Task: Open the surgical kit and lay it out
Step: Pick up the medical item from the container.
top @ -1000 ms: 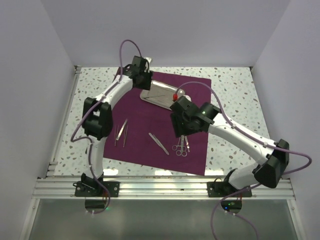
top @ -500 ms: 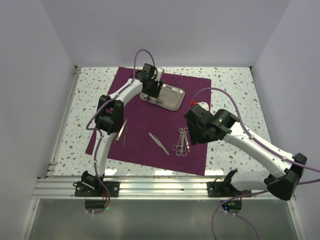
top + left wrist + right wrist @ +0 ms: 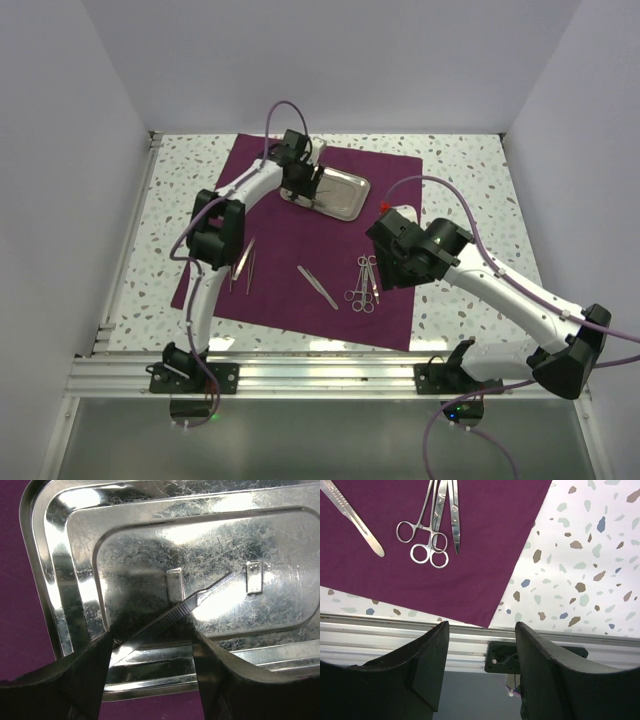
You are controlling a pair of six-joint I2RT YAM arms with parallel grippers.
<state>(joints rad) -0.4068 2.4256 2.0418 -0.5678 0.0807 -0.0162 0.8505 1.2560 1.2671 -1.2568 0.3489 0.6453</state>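
The cloth lies spread flat on the bench, its long axis running left to right and turned slightly. The tray sits on the cloth's far part, its long axis slanting from far left to nearer right. The left end effector hangs over the tray with its fingers spread. A thin ribbed instrument lies slantwise in the gap between them, its low end by one finger; I cannot tell whether it touches. On the nearer half of the cloth lie tweezers at left, a flat handle in the middle and ring-handled instruments at right, all pointing roughly far to near. The right end effector is spread and holds nothing, above the cloth's right edge, just right of the ring-handled instruments. From above, the left arm hides the tray's left end and part of the cloth's left side, and the right arm overhangs its right edge. The left wrist view cuts off the tray's right end.
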